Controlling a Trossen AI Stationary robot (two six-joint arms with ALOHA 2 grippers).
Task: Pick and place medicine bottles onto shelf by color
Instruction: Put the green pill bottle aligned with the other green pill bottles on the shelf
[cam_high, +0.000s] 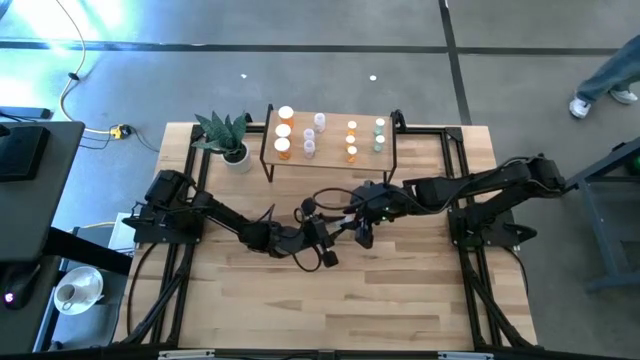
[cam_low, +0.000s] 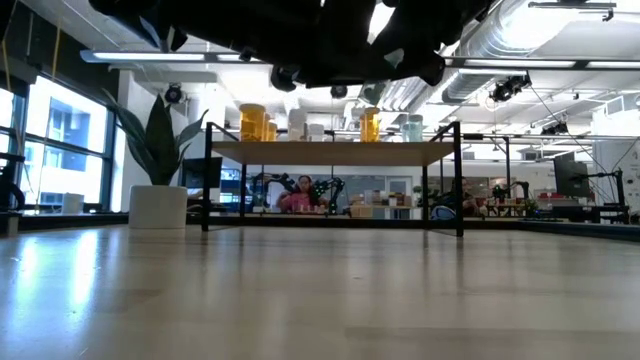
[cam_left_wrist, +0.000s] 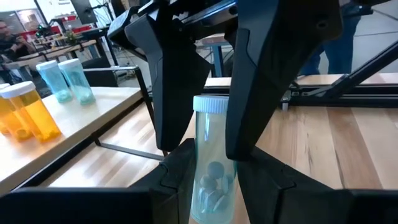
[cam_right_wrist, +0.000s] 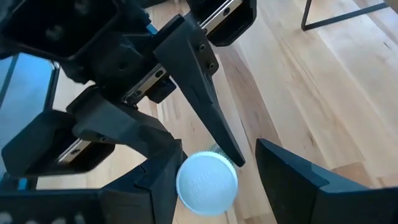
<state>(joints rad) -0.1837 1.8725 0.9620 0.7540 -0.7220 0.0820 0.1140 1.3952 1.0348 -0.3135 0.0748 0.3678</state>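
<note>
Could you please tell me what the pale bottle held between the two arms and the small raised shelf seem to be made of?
Pale green see-through pill bottle: probably clear tinted plastic, glossy, since the tablets show through; its ribbed white cap looks like matte plastic. Small raised shelf: a light wood board with visible grain, on thin black legs, likely metal.

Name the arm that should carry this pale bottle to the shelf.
Right, probably: its fingers flank the pale green bottle that the left gripper holds, and the matching green bottles stand at the shelf's end nearer the right arm.
</note>
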